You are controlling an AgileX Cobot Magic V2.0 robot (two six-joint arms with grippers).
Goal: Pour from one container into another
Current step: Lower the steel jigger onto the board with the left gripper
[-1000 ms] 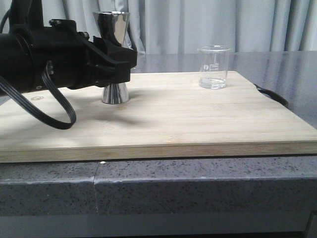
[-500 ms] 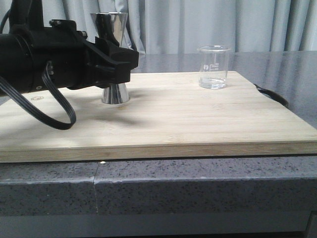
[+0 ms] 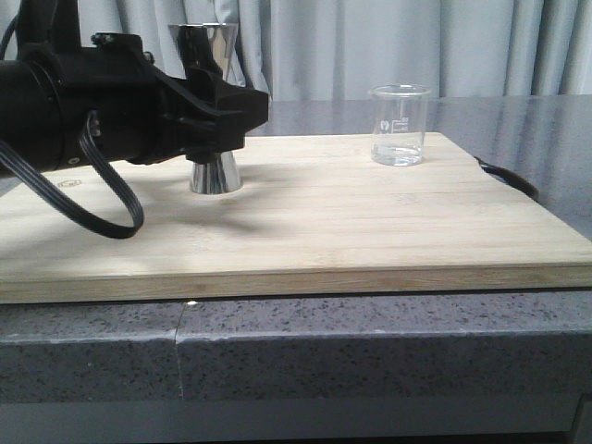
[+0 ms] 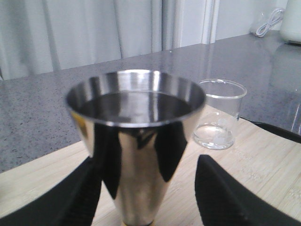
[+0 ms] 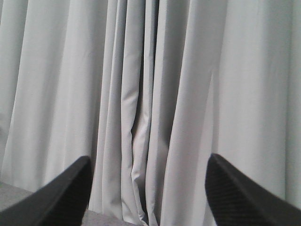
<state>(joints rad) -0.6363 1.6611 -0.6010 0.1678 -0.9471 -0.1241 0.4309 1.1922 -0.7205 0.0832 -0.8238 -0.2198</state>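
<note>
Left gripper (image 4: 146,197) level over the bamboo board (image 3: 305,231), jaws spread wide on either side of the steel jigger (image 4: 135,141). Jigger stands upright on the board between the jaws, near its waist; a gap shows on one side, contact on the other cannot be told. Glass beaker (image 3: 400,125) upright on the board's far right part, well apart from the left jaws and beyond them in the wrist view; a little clear liquid in its bottom. Board lies on a grey stone tabletop (image 3: 518,116). Right gripper (image 5: 148,193) jaws wide, nothing between them, facing grey curtains (image 5: 150,94).
</note>
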